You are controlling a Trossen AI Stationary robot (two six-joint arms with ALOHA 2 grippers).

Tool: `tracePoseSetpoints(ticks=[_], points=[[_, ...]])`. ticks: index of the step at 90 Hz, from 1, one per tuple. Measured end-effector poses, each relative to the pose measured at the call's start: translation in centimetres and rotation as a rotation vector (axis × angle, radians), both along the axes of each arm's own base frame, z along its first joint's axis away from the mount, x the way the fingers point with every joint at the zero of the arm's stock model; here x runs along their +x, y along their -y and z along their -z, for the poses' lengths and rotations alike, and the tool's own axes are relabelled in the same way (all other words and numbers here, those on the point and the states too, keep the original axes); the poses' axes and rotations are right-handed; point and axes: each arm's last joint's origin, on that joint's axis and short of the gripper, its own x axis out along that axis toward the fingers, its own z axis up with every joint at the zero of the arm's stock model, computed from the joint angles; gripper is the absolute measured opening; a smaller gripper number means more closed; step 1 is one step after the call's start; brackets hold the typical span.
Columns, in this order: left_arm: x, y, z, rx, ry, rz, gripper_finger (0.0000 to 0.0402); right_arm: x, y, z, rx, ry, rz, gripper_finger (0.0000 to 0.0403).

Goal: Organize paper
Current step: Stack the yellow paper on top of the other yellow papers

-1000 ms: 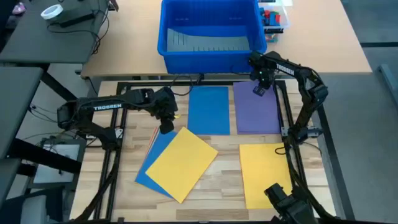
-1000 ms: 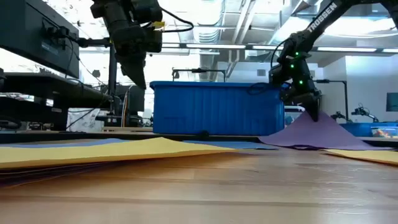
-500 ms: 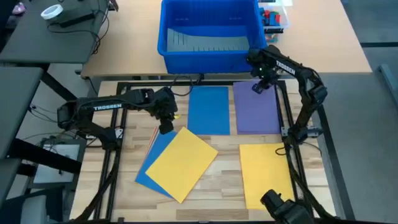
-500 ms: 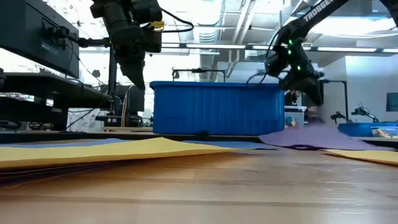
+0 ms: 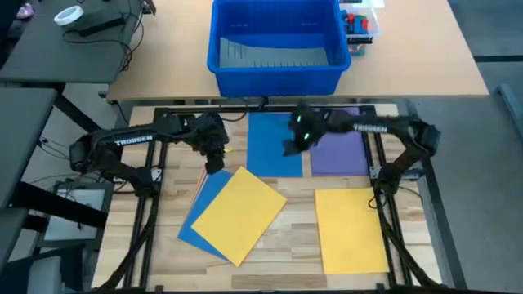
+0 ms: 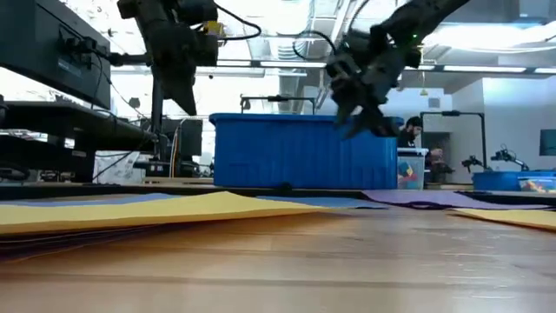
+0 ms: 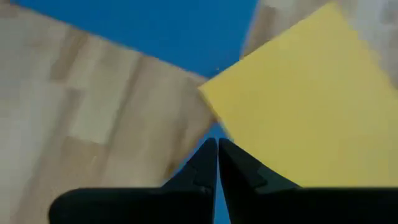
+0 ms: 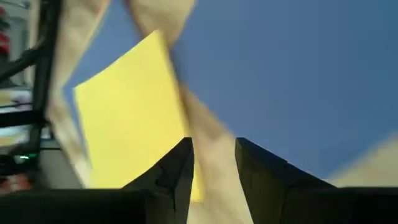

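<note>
Wooden table holds paper; both arms read "TROSSEN".

Both arms are matte black with white TROSSEN lettering, black cables, and a green light glowing on the right one.

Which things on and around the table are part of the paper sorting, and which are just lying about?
Part of the job:
purple sheet
blue sheet
tilted yellow sheet
straight yellow sheet
blue sheet under the tilted yellow one

Just lying about:
blue bin
roll of tape
small box of bits
</note>
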Motion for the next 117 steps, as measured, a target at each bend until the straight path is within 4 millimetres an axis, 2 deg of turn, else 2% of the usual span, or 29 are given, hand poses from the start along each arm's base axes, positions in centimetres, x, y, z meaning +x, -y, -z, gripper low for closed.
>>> tracePoseSetpoints(ticks=[7,15,25,49,62,85,103,117], points=[[0.4,0.4,0.4,-0.009,0.006,0.036,0.0000,1.8,-3.4,1.4,0.053,0.008,-0.026,0.0113],[0.6,1.0,2.1,-0.015,-0.014,0.072,0.0000,2.6,-6.7,3.8,0.052,-0.097,-0.038,0.0113],[0.8,2.4,4.7,-0.047,-0.030,0.135,0.0000,3.5,-8.1,5.8,0.010,-0.151,-0.022,0.0113],[1.0,6.2,8.7,-0.067,0.060,0.242,0.0000,4.8,-8.5,9.2,0.033,-0.177,-0.029,0.0114],[0.6,7.9,10.5,-0.115,0.102,0.237,0.0000,5.0,-8.5,9.4,0.007,-0.152,-0.068,0.0114],[0.2,9.7,11.6,-0.135,0.138,0.281,0.0000,4.8,-7.6,9.1,-0.047,-0.144,-0.100,0.0114],[1.0,10.1,12.9,-0.120,0.118,0.319,0.0000,4.8,-7.3,9.1,-0.101,-0.137,-0.128,0.0114],[1.5,10.1,14.7,-0.117,0.063,0.303,0.0000,5.1,-8.7,9.1,-0.118,-0.115,-0.173,0.0114]])
